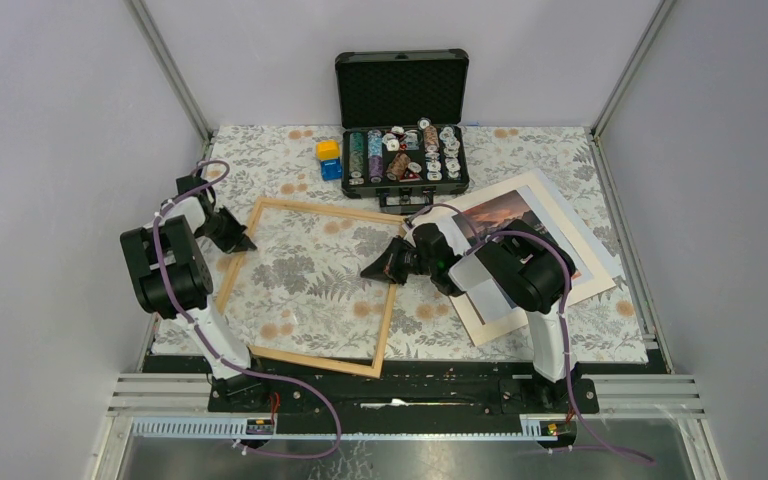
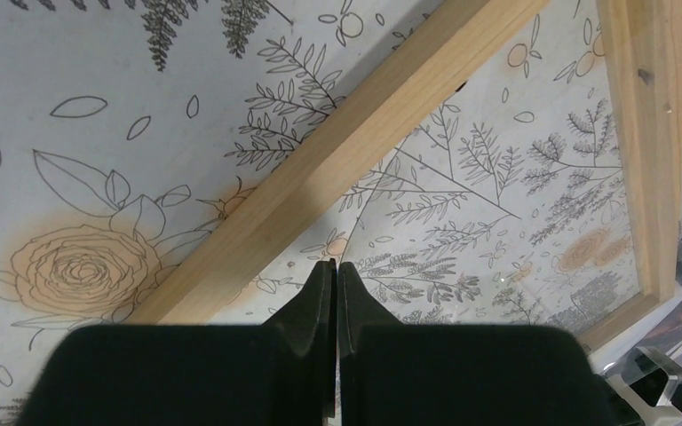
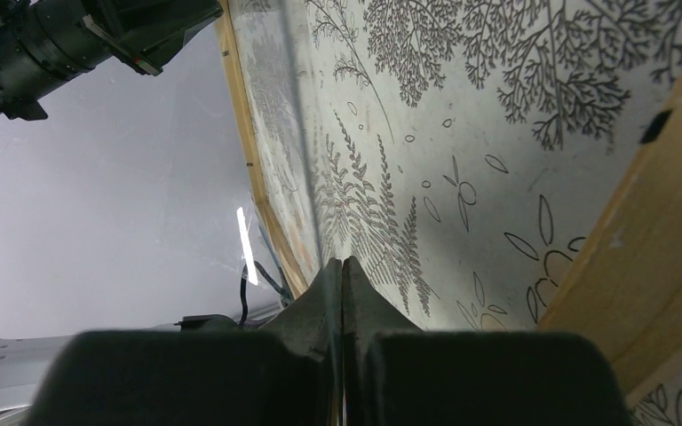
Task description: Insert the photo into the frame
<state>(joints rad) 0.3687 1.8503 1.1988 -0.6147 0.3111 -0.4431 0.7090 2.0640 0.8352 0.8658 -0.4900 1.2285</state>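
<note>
— So, any brand or writing to read?
— Only the chips (image 1: 400,155) in the open black case (image 1: 400,90) carry markings, and they are too small to tell.
— And the surface?
— A tabletop (image 1: 260,150) under a pale cloth printed with grey ferns and orange roses. Plain grey walls (image 1: 60,120) close it in on the left, far and right sides, with aluminium posts (image 1: 170,70) rising at the far corners.
— Where is the frame?
— The frame (image 1: 325,209) lies flat on the cloth, left of centre, on the near side of the case. The photo (image 1: 505,212) lies to its right, face up, partly hidden under the right arm.
— The end effectors?
— Both are closed, fingers pressed together, the right one holding the edge of a thin clear pane. The left end effector (image 1: 242,241) sits at the frame's left rail. The right end effector (image 1: 368,270) sits at the frame's right rail, pointing left.
— Anything else?
— A yellow cube (image 1: 328,150) and a blue cube (image 1: 331,168), touching, just left of the case.
</note>
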